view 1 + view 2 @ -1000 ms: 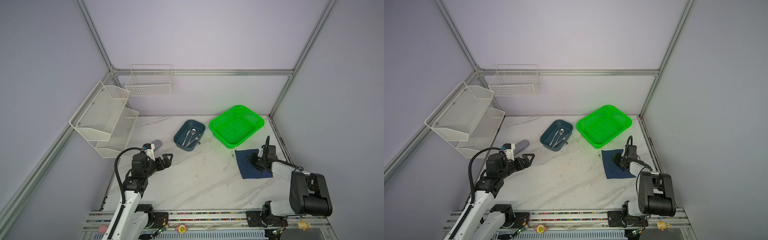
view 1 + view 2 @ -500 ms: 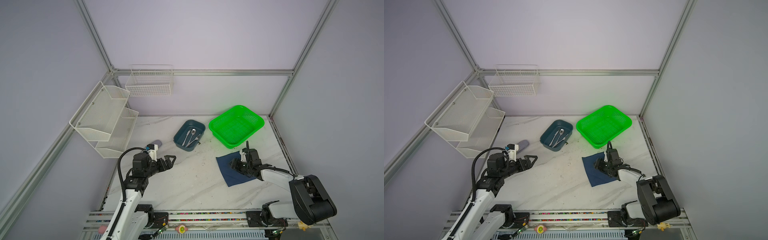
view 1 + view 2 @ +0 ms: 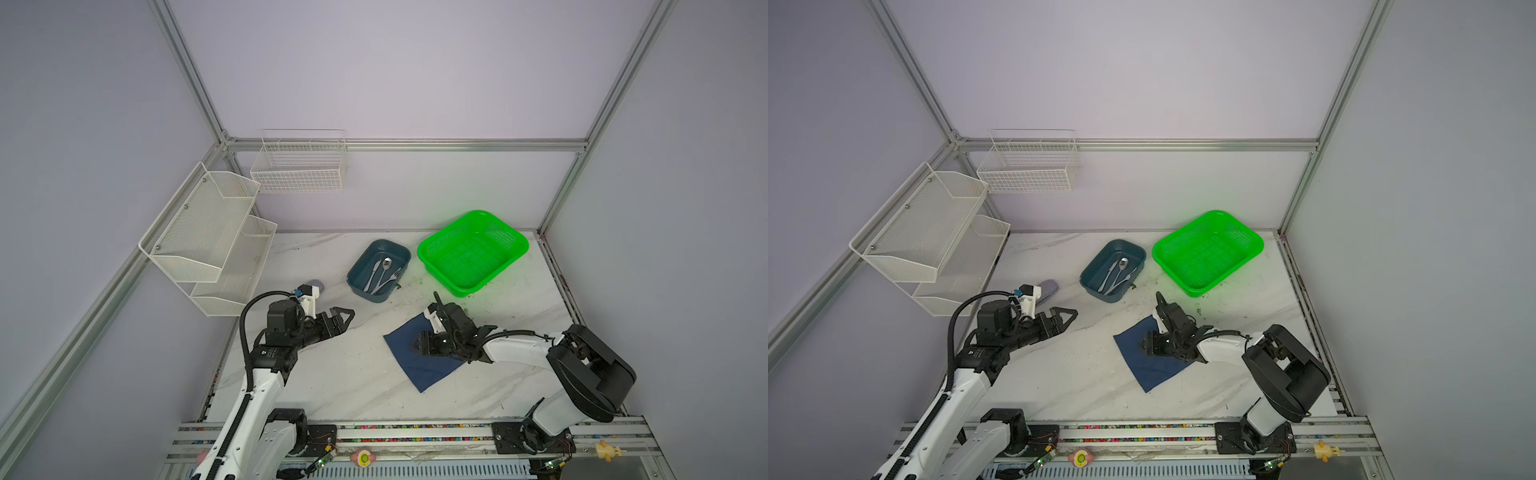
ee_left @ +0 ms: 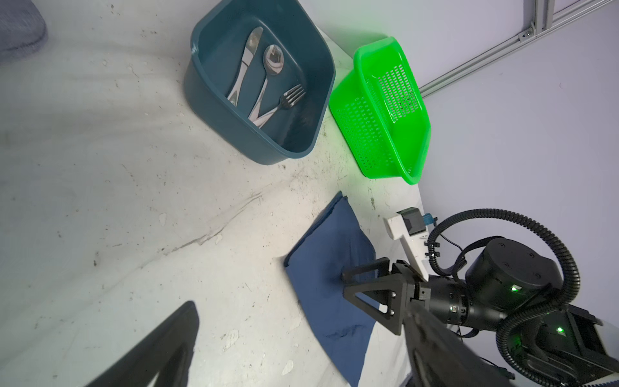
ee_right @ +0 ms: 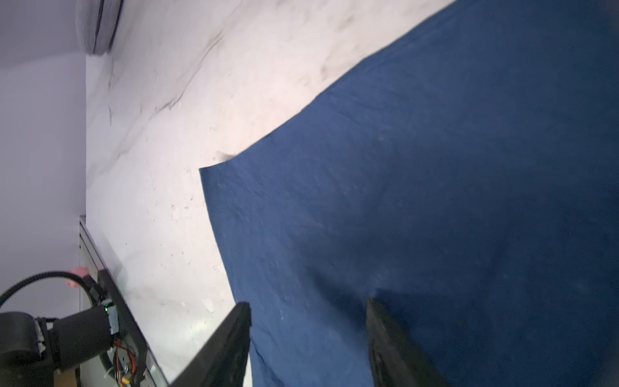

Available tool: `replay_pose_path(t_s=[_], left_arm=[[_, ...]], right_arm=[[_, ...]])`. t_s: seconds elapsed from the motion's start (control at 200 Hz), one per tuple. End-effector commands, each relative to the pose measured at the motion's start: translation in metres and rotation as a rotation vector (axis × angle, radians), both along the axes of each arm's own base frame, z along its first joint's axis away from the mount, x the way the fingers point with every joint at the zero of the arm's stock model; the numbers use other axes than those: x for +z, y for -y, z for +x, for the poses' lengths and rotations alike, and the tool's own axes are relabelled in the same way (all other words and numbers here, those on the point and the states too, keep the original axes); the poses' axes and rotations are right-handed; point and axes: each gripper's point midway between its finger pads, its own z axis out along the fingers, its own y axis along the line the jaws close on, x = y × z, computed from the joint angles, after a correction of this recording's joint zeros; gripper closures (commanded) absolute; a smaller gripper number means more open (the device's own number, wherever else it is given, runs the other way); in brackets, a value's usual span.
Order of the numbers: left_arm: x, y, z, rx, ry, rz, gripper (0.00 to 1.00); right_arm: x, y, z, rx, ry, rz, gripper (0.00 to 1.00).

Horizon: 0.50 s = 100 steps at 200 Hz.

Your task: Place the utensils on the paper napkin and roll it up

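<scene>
Broadly, little is done. On the bench (image 3: 332, 374) the green basket (image 3: 471, 255) stands empty at the back, with the teal tray (image 3: 382, 250) just beside it. Nearer the front the paper napkin (image 3: 419, 370) lies spread flat. The right gripper (image 3: 417, 345) rests on it, jaws part-spread and pinching nothing. The left gripper (image 3: 347, 319) hovers over bare bench, jaws wide and empty. All three utensils (image 3: 386, 264) lie in the tray, so moving them and rolling the napkin remain.
</scene>
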Motion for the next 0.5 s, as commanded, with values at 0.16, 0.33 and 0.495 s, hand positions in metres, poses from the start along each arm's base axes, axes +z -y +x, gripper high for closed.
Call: replay_pose_path(t_s=[0.16,0.33,0.495], left_arm=[[0.037,0.041,-0.004,-0.174,0.032,-0.079,0.2],[0.011,0.074,-0.008,-0.242,-0.079,-0.012,0.31],[-0.025,0.103,-0.008,-0.297,-0.207,0.072,0.38]], right_arm=[[0.017,-0.026,0.006,-0.007,0.065,-0.041,0.42],[0.04,0.003,0.022,-0.156,0.123,-0.092,0.43],[0.044,0.027,0.02,-0.254,0.106,-0.099,0.45]])
